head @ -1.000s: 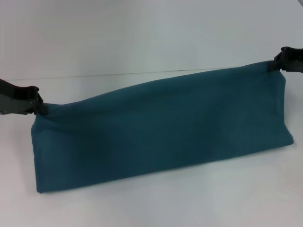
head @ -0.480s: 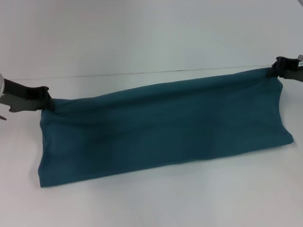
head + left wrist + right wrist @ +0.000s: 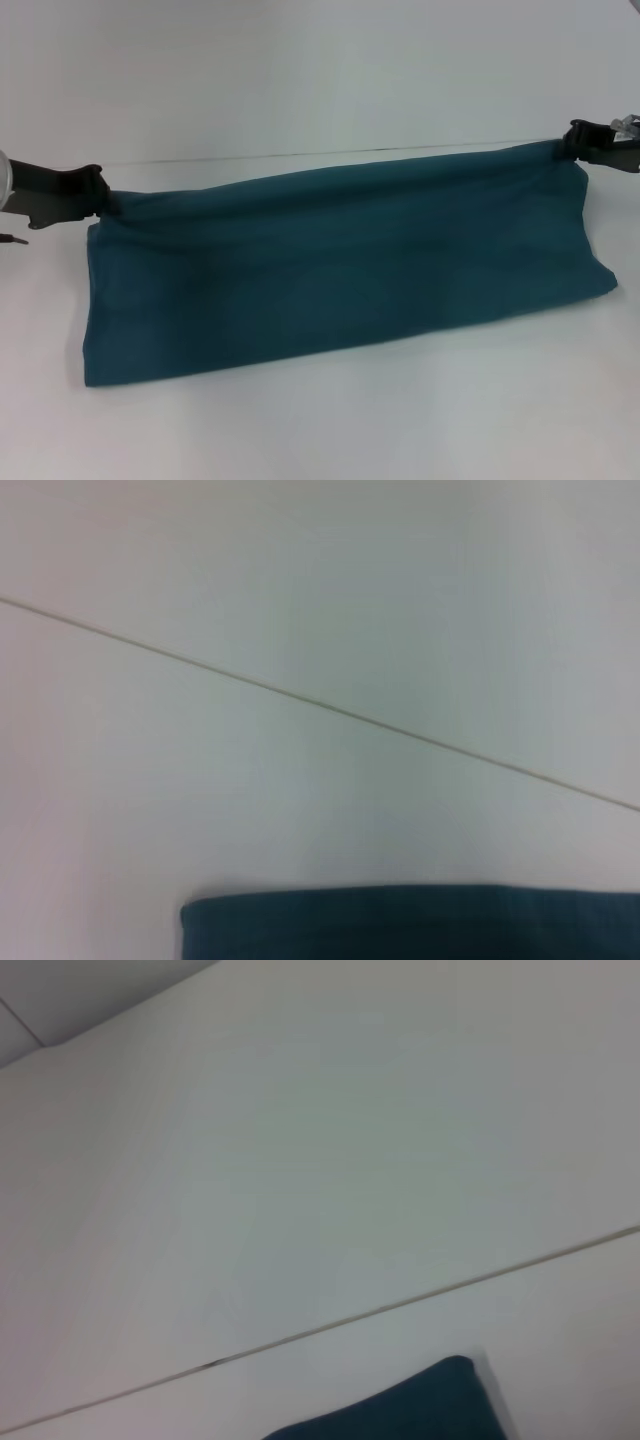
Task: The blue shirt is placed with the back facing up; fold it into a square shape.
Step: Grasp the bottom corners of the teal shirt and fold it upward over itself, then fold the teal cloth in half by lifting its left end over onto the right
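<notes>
The blue shirt is a long dark teal band stretched across the white table. Its upper edge is lifted and pulled taut between my two grippers, while its lower edge rests on the table. My left gripper is shut on the shirt's upper left corner. At the far right, my right gripper is shut on the upper right corner. A strip of the blue shirt shows in the left wrist view, and a corner of the blue shirt in the right wrist view. Neither wrist view shows fingers.
The white table extends in front of the shirt. A thin seam line runs across the table behind the shirt's lifted edge. Nothing else stands on the surface.
My left gripper has carried the shirt's upper edge away from me, and both grippers have moved slightly inward. The cloth has flattened, with its lower left corner shifting a little to the right.
</notes>
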Robot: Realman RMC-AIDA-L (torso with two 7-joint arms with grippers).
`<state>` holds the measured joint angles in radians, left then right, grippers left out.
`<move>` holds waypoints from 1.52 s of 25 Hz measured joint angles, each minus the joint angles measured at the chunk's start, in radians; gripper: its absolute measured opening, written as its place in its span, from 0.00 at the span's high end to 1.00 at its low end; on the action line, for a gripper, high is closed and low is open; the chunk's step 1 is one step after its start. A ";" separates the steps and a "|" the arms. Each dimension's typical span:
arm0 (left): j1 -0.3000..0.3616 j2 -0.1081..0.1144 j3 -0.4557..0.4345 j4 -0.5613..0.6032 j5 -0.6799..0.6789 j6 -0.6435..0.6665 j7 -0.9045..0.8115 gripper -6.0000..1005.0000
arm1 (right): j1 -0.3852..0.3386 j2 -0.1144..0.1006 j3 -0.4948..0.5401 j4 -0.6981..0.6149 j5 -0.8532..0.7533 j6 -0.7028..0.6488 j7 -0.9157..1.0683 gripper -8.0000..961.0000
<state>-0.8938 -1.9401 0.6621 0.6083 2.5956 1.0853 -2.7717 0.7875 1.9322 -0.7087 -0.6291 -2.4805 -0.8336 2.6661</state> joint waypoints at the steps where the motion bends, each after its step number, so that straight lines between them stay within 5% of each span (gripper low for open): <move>1: 0.000 0.000 -0.001 -0.003 -0.001 -0.006 0.001 0.97 | 0.003 0.003 -0.001 0.003 0.000 0.009 -0.001 0.95; 18: 0.006 -0.011 -0.003 -0.007 -0.002 -0.045 0.005 0.97 | 0.033 0.011 -0.017 0.023 0.000 0.064 -0.001 0.95; 28: 0.012 -0.013 -0.003 0.004 -0.019 -0.066 0.009 0.97 | 0.045 0.011 -0.025 0.029 0.003 0.064 0.006 0.87; 38: 0.026 -0.013 -0.006 0.020 -0.039 -0.088 0.003 0.86 | 0.045 -0.014 -0.017 0.039 0.007 0.073 0.007 0.79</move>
<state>-0.8674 -1.9534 0.6564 0.6280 2.5570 0.9972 -2.7682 0.8326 1.9179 -0.7256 -0.5904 -2.4735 -0.7606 2.6733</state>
